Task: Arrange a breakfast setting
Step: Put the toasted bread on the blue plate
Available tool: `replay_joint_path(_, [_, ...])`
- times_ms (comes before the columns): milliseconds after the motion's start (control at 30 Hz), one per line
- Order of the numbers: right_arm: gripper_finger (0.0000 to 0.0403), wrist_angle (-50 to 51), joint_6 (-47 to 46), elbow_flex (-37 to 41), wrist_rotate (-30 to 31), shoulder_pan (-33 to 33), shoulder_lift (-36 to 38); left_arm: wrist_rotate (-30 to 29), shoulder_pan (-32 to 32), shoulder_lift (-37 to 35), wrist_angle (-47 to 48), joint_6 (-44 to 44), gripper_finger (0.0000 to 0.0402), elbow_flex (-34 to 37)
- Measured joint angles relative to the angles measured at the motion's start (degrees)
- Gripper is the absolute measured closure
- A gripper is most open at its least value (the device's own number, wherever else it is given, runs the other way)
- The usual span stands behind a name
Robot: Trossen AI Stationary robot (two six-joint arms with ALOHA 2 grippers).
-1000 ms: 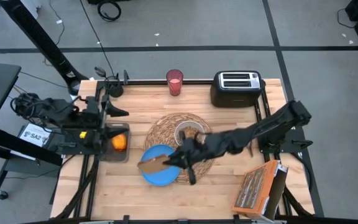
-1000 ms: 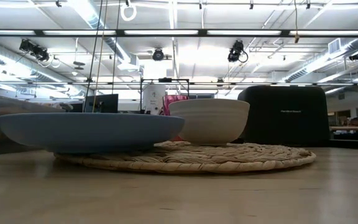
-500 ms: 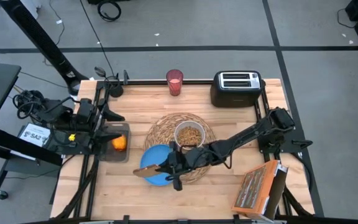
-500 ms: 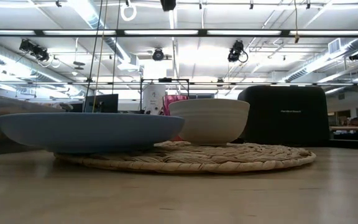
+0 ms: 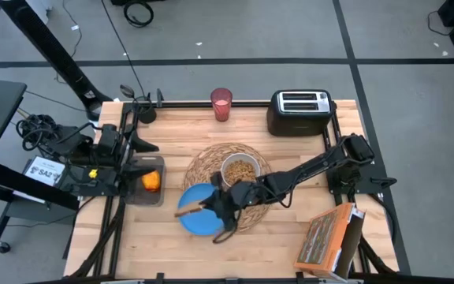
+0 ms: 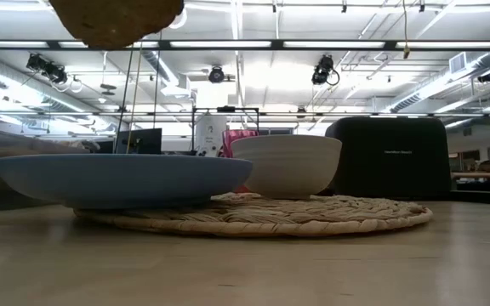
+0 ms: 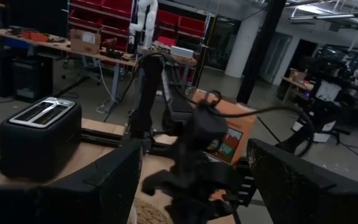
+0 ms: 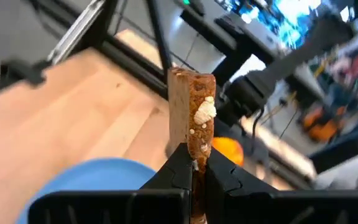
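Pinching the toast slice (image 8: 191, 118) edge-on between its pressed-together fingers, the right tool (image 5: 211, 207) holds it above the blue round plate (image 5: 198, 223), clear of the dish (its underside shows atop the low view). That plate overlaps the round woven straw placemat (image 6: 313, 217), beside the small white bowl (image 5: 240, 168). Left tool (image 7: 191, 186) waits at the surface's left edge, fingers spread, near an orange fruit (image 5: 151, 181)

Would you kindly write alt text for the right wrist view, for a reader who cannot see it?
The right gripper has its jaws shut on a toast slice, held edge-on above a blue round plate on the wooden table. Beyond the toast, an orange round thing sits near the other arm.
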State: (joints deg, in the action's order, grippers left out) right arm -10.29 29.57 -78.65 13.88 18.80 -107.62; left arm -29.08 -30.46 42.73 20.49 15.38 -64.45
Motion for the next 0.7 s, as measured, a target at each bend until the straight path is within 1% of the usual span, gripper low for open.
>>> replay_joint_path(133, [0.0385,1.6,10.3,0.8,1.7,1.5,0.0,-1.0,0.0,0.0,0.7,0.5,0.0109,0.0])
replay_joint_path(300, [0.0385,2.2,23.2,4.4,6.3,3.8,0.0,-1.2,0.0,0.0,1.6,0.5,0.0109,0.0])
replay_joint_path(433, [0.0385,2.2,29.2,8.5,13.6,4.5,-0.1,-1.3,0.0,0.4,3.0,0.5,0.0109,0.0])
replay_joint_path(567, [0.0385,0.9,38.7,11.8,14.3,4.3,-0.1,-1.3,0.1,1.4,4.7,0.5,0.0109,0.0])
replay_joint_path(700, [0.0385,-0.6,41.4,12.2,13.2,4.4,-0.1,-1.3,0.8,3.0,4.8,0.4,0.0109,0.0])
